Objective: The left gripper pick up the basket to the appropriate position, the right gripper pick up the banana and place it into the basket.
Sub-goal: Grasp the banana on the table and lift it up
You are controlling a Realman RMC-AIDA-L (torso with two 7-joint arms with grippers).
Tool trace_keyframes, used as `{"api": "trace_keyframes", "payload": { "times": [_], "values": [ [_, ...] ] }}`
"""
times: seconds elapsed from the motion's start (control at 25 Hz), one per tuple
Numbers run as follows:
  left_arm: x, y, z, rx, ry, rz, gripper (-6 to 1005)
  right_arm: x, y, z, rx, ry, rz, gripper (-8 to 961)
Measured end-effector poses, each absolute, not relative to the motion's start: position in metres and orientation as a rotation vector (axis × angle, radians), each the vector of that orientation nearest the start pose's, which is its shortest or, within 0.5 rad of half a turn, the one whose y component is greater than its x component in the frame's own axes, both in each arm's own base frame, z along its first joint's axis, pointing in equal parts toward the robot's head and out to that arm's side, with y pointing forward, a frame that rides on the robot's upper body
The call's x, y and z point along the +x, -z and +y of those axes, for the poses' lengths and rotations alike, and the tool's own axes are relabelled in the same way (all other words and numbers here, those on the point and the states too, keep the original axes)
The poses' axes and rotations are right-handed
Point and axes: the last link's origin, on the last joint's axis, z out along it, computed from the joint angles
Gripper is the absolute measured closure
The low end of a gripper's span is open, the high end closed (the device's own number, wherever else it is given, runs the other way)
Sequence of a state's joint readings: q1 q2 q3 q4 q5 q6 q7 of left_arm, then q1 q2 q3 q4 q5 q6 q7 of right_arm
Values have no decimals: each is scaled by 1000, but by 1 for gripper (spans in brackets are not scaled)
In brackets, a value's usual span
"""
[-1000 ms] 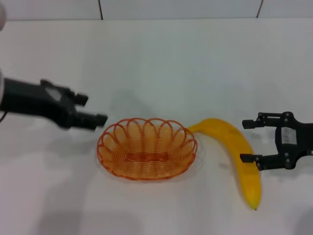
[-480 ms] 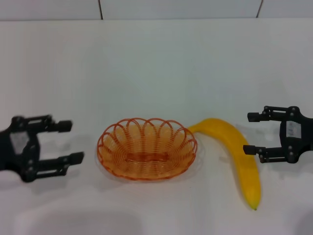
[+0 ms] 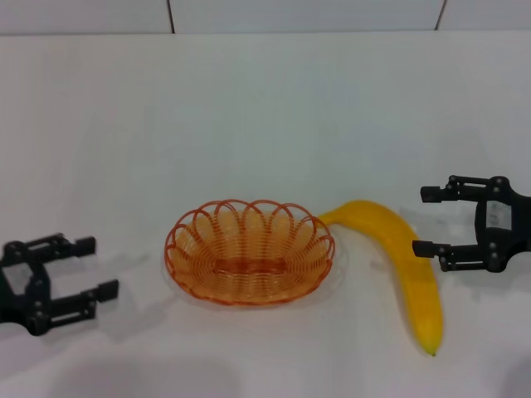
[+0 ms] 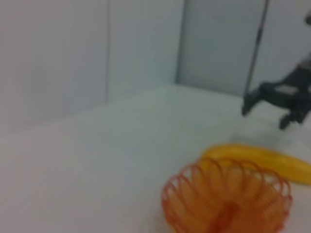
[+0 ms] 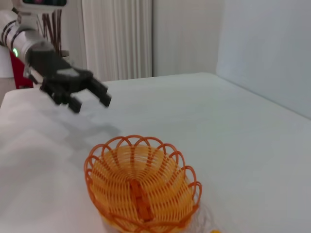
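White table (image 3: 265,99) carries everything; landmark is the basket.

Basket (image 3: 249,251): orange wire, sits flat on the table near the middle of the head view, nothing inside it. Not lifted, not held. Whether this spot counts as the "appropriate position" I cannot judge.

Banana (image 3: 405,265): lies on the table to the right of the basket, stem end touching or just beside the basket's right rim, the rest curving away toward the near edge. Not in the basket.

Right gripper (image 3: 427,222): right of the basket, just beyond the banana's middle, fingers spread and pointing toward the fruit. Holds nothing. One finger tip sits close to the banana's outer edge; cannot tell if it touches.

Left gripper (image 3: 95,267): left of the basket and well apart from it, toward the near edge. Fingers spread, empty, aimed toward the basket.

Progress, as judged: neither half done. Basket pickup left, banana grasp left, placement left. The left claw is drawing back from the basket; the right one hovers almost still near the banana.
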State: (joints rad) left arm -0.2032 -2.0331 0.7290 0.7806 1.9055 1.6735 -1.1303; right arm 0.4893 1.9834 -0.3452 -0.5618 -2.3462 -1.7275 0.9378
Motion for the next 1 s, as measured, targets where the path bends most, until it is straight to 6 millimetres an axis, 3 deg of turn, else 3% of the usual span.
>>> {"api": "trace_keyframes", "payload": {
  "times": [0.16, 0.4, 0.64, 0.8, 1.0],
  "values": [
    [-332, -27, 251, -2757, 516, -532, 271, 322, -38, 291, -2776, -531, 374, 156],
    [-332, -29, 252, -2747, 519, -542, 271, 312, -54, 291, -2782, -625, 387, 156],
    [-333, -30, 252, -2738, 527, -545, 271, 284, -94, 286, -2821, -696, 276, 156],
    [-330, -30, 255, -2742, 533, -543, 271, 258, -110, 297, -2830, -541, 339, 156],
    [-324, -30, 262, -2748, 544, -523, 271, 240, -114, 314, -2812, -278, 623, 157]
  ]
}}
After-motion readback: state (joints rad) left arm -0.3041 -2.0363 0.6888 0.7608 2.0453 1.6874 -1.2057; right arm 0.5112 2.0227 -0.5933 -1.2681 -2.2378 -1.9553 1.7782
